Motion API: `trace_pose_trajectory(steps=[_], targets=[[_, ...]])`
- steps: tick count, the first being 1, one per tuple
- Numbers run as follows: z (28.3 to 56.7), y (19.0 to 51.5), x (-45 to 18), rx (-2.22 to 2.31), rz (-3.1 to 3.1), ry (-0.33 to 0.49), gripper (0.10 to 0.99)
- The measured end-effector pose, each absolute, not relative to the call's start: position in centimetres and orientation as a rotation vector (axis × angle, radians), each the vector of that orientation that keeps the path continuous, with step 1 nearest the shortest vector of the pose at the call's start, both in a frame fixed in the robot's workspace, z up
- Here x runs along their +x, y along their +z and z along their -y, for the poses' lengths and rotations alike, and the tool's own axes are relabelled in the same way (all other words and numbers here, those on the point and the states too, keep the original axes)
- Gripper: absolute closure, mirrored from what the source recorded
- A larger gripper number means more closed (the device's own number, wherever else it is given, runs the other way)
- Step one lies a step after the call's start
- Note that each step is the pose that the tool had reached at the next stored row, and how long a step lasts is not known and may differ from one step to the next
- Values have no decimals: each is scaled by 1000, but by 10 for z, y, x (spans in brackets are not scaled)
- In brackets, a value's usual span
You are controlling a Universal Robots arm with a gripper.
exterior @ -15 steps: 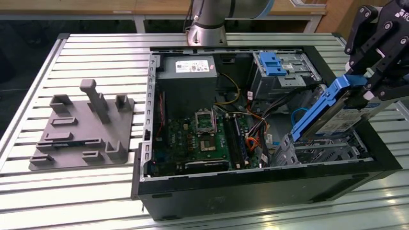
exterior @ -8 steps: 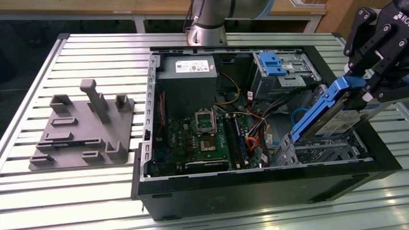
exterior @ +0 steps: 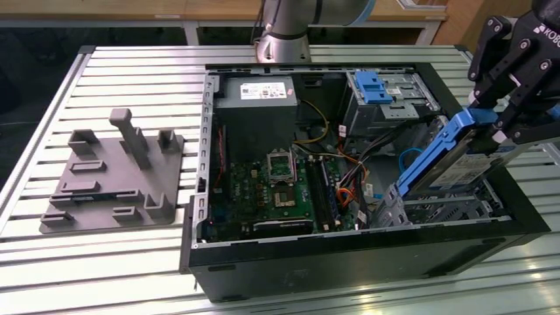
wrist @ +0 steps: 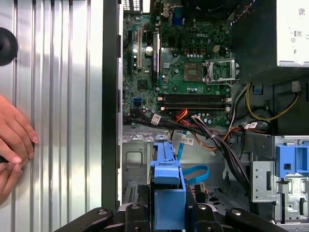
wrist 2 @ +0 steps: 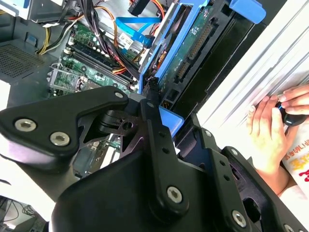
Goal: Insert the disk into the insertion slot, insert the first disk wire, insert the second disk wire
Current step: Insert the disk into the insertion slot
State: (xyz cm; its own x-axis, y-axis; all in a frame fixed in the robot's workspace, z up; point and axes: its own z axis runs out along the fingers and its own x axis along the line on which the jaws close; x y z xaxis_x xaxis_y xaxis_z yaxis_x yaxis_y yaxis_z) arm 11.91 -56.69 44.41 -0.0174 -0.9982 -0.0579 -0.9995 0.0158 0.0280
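The robot arm's gripper [exterior: 499,121] holds the disk [exterior: 455,167] tilted on edge over the open computer case [exterior: 350,244] on the slatted bench [exterior: 131,262], its black fingers clamped on the disk's bright blue carrier. The lower end of the disk hangs just above the insertion slot [exterior: 446,209], the silver perforated cage at the case corner on the exterior view's right, and is not yet seated.

The risk lies in the angle. Held this steeply, a carrier corner could catch on the cage's rim and jam or twist in the grasp. A blue cable [wrist: 195,171] and a wire bundle [wrist: 217,140] lie close beside the bay and could be pinched beneath the disk. A person's hand [wrist: 14,140] rests on the bench just outside the case wall, near the arm's working space.
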Motion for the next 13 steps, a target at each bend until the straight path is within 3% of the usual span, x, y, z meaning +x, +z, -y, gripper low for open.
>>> trace_pose_trajectory(steps=[13], targets=[[567, 439, 119, -2188, -2225, 99, 722]])
